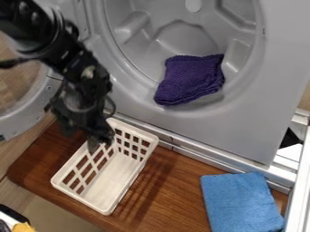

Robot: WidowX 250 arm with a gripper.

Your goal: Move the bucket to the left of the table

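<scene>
Your gripper (99,139) is at the far end of the white basket (82,198)
The basket stands on the brown table (172,186); you cannot tell if your gripper is open or closed

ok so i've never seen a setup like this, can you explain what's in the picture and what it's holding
This is one picture, from a fixed camera looking down at a slant. The black machine is a robot arm, coming in from the upper left. Its gripper is at the white basket's upper-left rim; I can't tell whether it holds it. The basket stands on a brown wooden surface, a blue cloth lies at lower right, and a purple cloth lies in the grey rounded opening.
</scene>
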